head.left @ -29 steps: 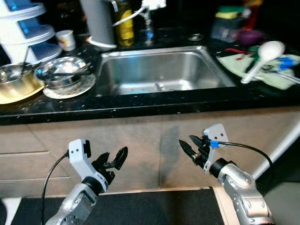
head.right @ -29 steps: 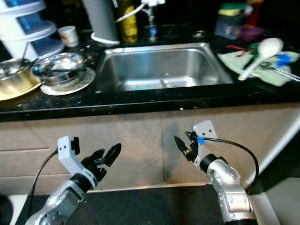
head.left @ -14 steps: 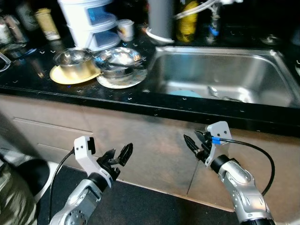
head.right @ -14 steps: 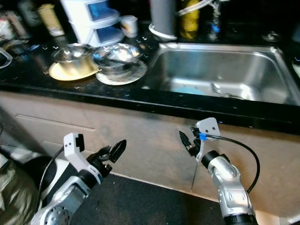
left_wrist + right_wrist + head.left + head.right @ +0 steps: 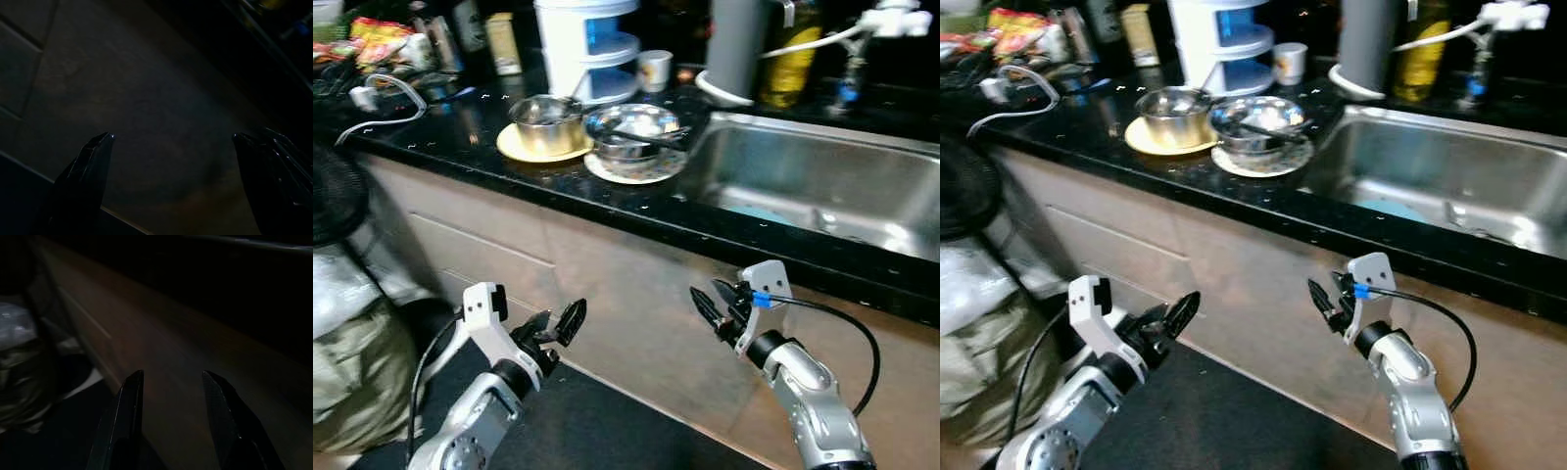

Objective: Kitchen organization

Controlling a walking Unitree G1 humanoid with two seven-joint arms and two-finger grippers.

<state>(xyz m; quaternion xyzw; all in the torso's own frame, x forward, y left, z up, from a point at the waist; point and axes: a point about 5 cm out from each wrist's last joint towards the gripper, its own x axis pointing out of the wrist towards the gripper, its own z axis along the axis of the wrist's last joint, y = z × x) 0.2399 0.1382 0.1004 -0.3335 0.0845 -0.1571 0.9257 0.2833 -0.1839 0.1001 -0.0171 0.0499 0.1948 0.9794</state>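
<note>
Black speckled stone makes up the counter (image 5: 460, 132) in front of me, with beige cabinet fronts (image 5: 607, 313) below it. At about eleven o'clock in my head view sits a steel pot (image 5: 546, 123) on a yellow plate (image 5: 514, 149), and just beside it toward one o'clock a steel bowl (image 5: 631, 129) rests on a pale plate (image 5: 651, 172) with a dark utensil lying across it. Behind them I see a white tiered container (image 5: 582, 44) with blue drawers and a small cup (image 5: 655, 69). The steel sink (image 5: 822, 186) fills the two o'clock area, with something pale blue lying in its basin, a grey cylinder (image 5: 736, 44) and a yellow bottle (image 5: 793, 54) standing along its far edge. A white cable (image 5: 382, 98) curls on the counter at ten o'clock. My left hand (image 5: 558, 328) hangs low at seven o'clock, before the cabinet fronts, its fingers (image 5: 88, 161) spread wide and holding nothing. My right hand (image 5: 713, 305) hangs at five o'clock, below the counter edge, its fingers (image 5: 127, 406) a narrower gap apart and empty too. A dark mat (image 5: 587, 431) lies on the floor at six o'clock, and a crumpled pale bag (image 5: 352, 323) sits at eight o'clock.
</note>
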